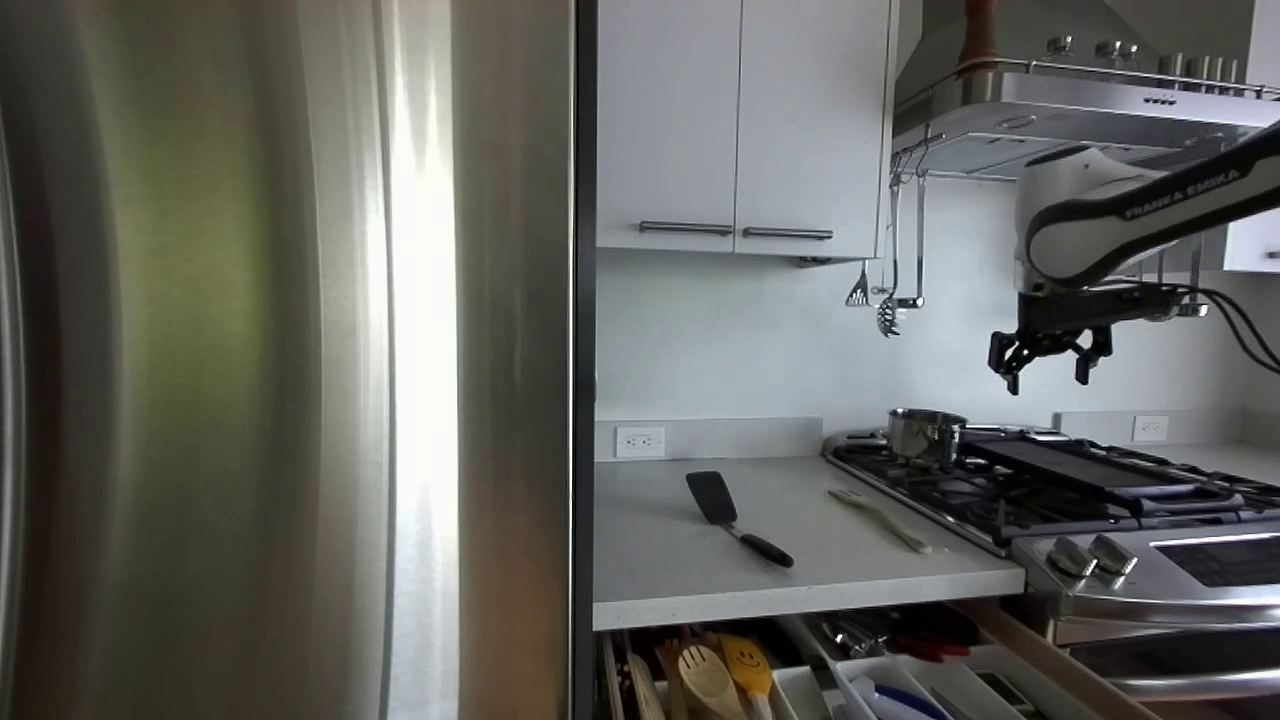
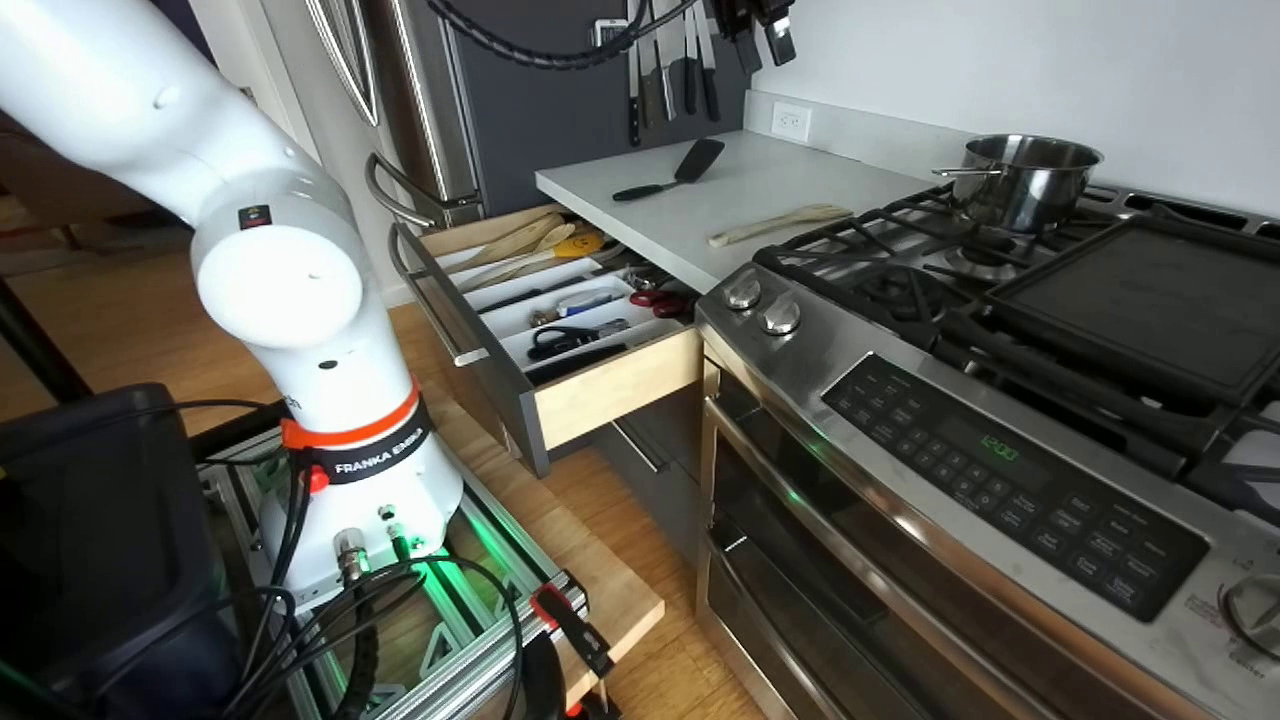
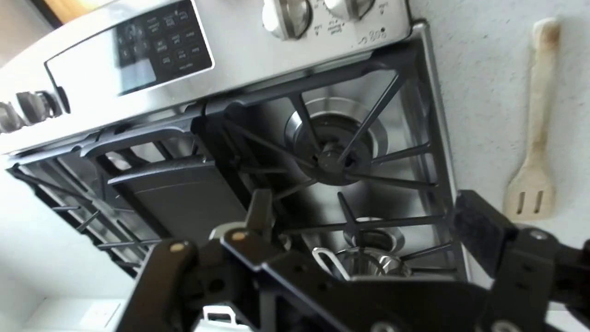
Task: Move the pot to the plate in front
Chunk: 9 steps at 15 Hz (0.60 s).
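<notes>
The shiny steel pot [image 1: 926, 438] stands upright at the rear of the cooktop, on the black grate; it also shows in an exterior view [image 2: 1030, 185] with its handle toward the counter side. In the wrist view the pot [image 3: 364, 263] is mostly hidden behind the gripper body; its looped handle shows. The front burner [image 3: 334, 159], the plate, is bare under its grate; it also shows in an exterior view [image 2: 895, 290]. My gripper [image 1: 1048, 374] is open and empty, fingers down, well above the cooktop. In the wrist view its fingers [image 3: 368, 216] stand wide apart.
A black griddle [image 2: 1150, 300] lies beside the burners. A wooden spatula [image 1: 880, 518] and a black spatula [image 1: 712, 498] lie on the counter. A utensil drawer [image 2: 620, 390] is open below. The range hood [image 1: 1080, 105] hangs above, close to the arm.
</notes>
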Each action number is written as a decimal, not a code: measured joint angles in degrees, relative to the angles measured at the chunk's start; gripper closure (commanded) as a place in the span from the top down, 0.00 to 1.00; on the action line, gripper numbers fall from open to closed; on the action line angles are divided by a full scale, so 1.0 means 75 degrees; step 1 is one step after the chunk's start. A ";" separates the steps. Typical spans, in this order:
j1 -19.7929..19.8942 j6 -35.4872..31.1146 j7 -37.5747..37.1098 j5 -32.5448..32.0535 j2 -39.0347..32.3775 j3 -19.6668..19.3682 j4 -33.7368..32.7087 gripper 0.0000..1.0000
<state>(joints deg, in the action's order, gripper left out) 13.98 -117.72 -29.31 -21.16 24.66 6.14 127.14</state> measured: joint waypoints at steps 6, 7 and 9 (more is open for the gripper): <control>0.0095 -0.0140 -0.2300 -0.3448 -0.1667 0.0367 -0.0690 1.00; 0.0054 0.0125 -0.2578 -0.3924 -0.1934 0.0352 -0.0870 1.00; -0.0121 0.0865 -0.2922 -0.4724 -0.2499 0.0279 -0.1312 1.00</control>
<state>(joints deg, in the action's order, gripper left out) 13.07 -111.23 -51.22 -56.59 5.91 8.24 117.30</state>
